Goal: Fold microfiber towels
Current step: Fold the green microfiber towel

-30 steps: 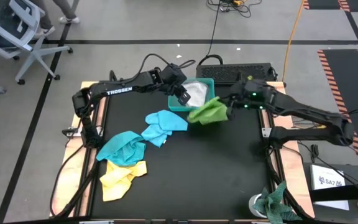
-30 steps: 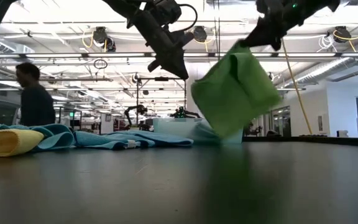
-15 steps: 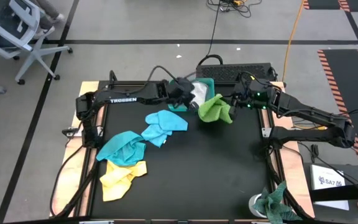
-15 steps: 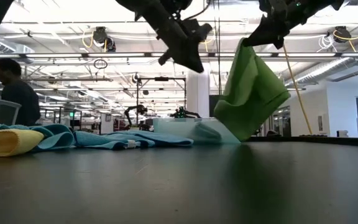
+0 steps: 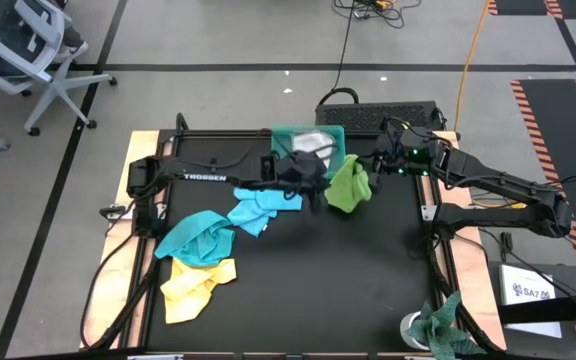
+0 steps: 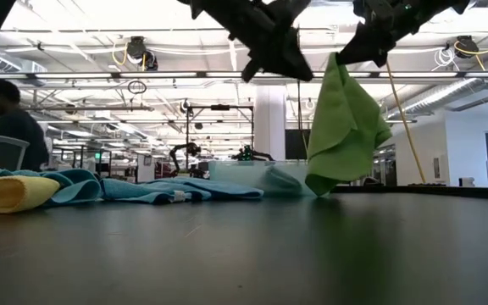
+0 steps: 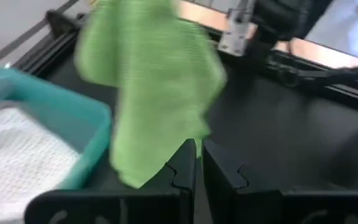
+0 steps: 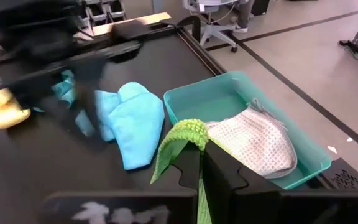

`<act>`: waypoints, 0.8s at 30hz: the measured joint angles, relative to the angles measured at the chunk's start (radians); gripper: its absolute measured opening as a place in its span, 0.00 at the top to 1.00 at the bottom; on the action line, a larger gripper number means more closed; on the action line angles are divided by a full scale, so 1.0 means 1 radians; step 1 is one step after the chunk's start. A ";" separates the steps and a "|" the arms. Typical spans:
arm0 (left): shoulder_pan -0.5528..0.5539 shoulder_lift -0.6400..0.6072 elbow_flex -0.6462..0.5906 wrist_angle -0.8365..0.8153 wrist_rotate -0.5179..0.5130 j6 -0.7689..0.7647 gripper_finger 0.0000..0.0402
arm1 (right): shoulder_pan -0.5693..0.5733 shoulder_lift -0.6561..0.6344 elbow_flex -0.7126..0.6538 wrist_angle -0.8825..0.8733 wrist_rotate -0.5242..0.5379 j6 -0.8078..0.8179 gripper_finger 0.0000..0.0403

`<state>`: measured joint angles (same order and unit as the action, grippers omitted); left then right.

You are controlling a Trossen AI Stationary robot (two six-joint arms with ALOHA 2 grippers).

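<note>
One green towel [image 6: 343, 127] hangs by a pinched corner from the right end effector [image 8: 201, 151], its tip brushing the counter [image 6: 244, 254] beside the tray [image 8: 278, 140]. Left end effector [image 7: 197, 163] is nearly clenched, empty, just short of the cloth. Risks: it swipes past the swaying edge, or the thin pinch slips and the towel drops crumpled into the tray.

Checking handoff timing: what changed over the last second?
The left hand swung from over the teal tray out to beside the lime green towel, shut, not gripping it. The towel, once spread, now hangs narrow. The right hand stays shut on its top edge; the other towels are unmoved.
</note>
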<state>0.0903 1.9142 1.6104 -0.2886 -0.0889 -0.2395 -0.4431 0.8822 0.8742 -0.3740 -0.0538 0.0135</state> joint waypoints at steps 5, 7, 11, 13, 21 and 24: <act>-0.071 0.054 0.000 0.078 -0.189 0.094 0.93 | -0.002 0.005 0.000 0.011 0.026 -0.007 1.00; -0.076 0.070 0.000 0.133 -0.246 0.126 0.93 | -0.002 0.008 0.000 0.010 0.027 -0.007 1.00; -0.071 0.077 0.001 0.149 -0.339 0.163 0.93 | -0.002 0.016 0.000 0.010 0.026 -0.001 1.00; -0.063 0.077 0.001 0.126 -0.363 0.188 0.93 | -0.002 0.016 0.000 0.010 0.026 0.000 1.00; -0.067 0.104 0.003 0.101 -0.230 0.285 0.80 | -0.002 0.016 0.000 0.011 0.027 -0.010 1.00; -0.089 0.138 0.000 0.087 -0.229 0.295 0.74 | -0.002 0.016 0.000 0.011 0.027 -0.024 1.00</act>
<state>0.0012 2.0522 1.6106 -0.2018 -0.3181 0.0558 -0.4451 0.8982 0.8745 -0.3629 -0.0266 -0.0105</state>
